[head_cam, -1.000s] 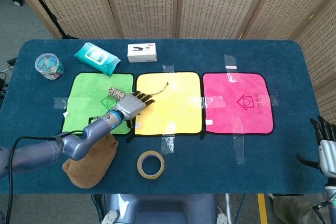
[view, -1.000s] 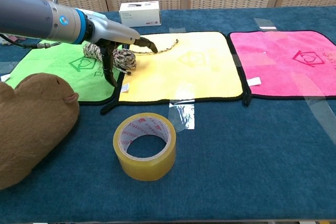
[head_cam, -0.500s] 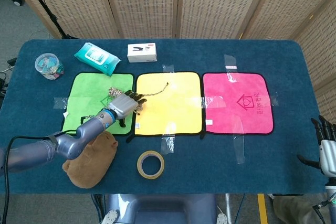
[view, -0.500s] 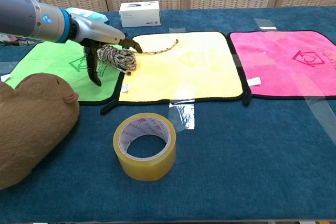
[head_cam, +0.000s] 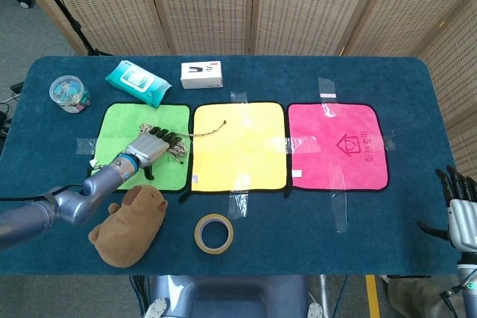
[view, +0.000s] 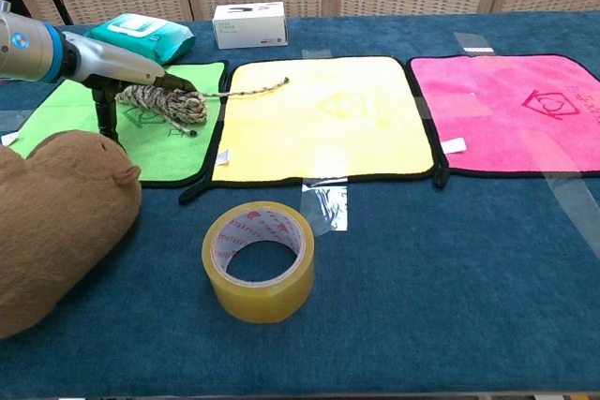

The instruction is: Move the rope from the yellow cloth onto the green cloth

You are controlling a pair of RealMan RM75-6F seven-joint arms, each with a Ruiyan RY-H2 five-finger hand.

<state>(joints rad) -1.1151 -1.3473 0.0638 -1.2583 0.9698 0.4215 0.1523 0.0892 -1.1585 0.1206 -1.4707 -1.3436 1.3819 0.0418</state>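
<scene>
The rope's wound bundle (head_cam: 177, 153) (view: 167, 105) lies on the right part of the green cloth (head_cam: 123, 121) (view: 178, 152). Its thin tail still trails across the seam onto the yellow cloth (head_cam: 238, 156) (view: 328, 128). My left hand (head_cam: 149, 147) (view: 122, 67) is over the bundle, fingers laid along its top and thumb pointing down at the left, holding it against the cloth. My right hand (head_cam: 460, 210) hangs off the table's near right corner, fingers apart and holding nothing; the chest view does not show it.
A brown plush toy (head_cam: 130, 225) (view: 47, 222) lies just in front of the green cloth, beside my left arm. A yellow tape roll (head_cam: 213, 233) (view: 258, 259) sits near the front edge. A wipes packet (head_cam: 137, 82), white box (head_cam: 201, 74), plastic container (head_cam: 68, 93) and pink cloth (head_cam: 339, 145) surround the area.
My left hand has drawn the rope bundle leftward, from the seam between the cloths onto the green cloth. The tail slid along behind it. The right hand stayed put.
</scene>
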